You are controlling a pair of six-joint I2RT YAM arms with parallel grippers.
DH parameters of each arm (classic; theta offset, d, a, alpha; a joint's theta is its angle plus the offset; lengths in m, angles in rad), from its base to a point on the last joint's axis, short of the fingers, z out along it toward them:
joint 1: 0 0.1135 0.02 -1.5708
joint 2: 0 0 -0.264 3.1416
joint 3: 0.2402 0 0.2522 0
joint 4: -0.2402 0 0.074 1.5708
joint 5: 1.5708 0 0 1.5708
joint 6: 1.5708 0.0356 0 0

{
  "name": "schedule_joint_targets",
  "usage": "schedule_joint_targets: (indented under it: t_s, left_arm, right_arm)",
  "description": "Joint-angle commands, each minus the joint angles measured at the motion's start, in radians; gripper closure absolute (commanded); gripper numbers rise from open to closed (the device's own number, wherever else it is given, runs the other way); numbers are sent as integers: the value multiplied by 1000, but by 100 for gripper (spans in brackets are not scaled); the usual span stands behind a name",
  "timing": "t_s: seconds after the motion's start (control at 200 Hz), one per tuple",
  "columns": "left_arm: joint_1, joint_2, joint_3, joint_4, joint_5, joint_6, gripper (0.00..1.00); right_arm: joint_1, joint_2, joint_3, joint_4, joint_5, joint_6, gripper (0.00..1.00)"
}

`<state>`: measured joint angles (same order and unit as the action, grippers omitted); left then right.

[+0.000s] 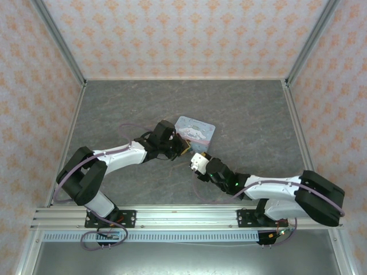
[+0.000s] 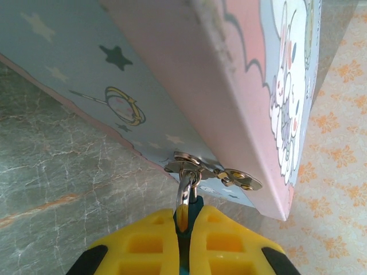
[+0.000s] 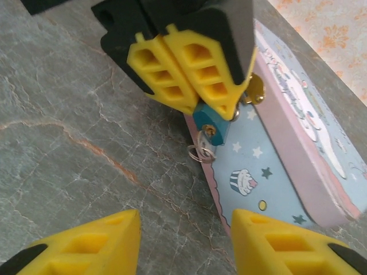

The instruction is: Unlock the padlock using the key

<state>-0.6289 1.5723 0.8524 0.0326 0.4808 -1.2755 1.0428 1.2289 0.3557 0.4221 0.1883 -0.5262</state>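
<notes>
Now, left hand (image 2: 183,229): pinched tight on the padlock (image 3: 211,125), which sits between its yellow fingertips.
Padlock: shackle hooked through the hasp of the tin (image 3: 298,166).
Key (image 3: 205,143): at the padlock's underside, its ring dangling.
Right hand (image 3: 183,220): partly open, empty, near the key and facing it.

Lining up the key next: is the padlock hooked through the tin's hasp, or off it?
Hooked on. The shackle of the padlock loops through the hasp on the tin; the left gripper pinches the padlock.
</notes>
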Motion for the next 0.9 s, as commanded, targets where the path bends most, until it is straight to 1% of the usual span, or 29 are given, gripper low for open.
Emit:
schedule_joint_targets:
  t_s: [0.0, 0.19, 0.385, 0.49, 0.631, 0.896]
  left_arm:
    - [-11, -32, 44, -11, -15, 13, 100]
    - [-18, -29, 43, -8, -16, 10, 100]
    - [-21, -30, 43, -12, -16, 11, 100]
    - [-22, -29, 40, -13, -18, 11, 100]
    - [-22, -26, 39, -12, -18, 11, 100]
    - [-25, -21, 40, -11, -16, 10, 100]
  right_arm:
    - [6, 55, 34, 97, 29, -41, 56]
    - [1, 149, 57, 192, 45, -52, 57]
    - [-13, 211, 69, 243, 40, -52, 59]
    - [-25, 206, 64, 259, 36, -52, 60]
    - [-50, 176, 61, 237, 1, -42, 63]
    - [-69, 166, 69, 228, -37, -25, 74]
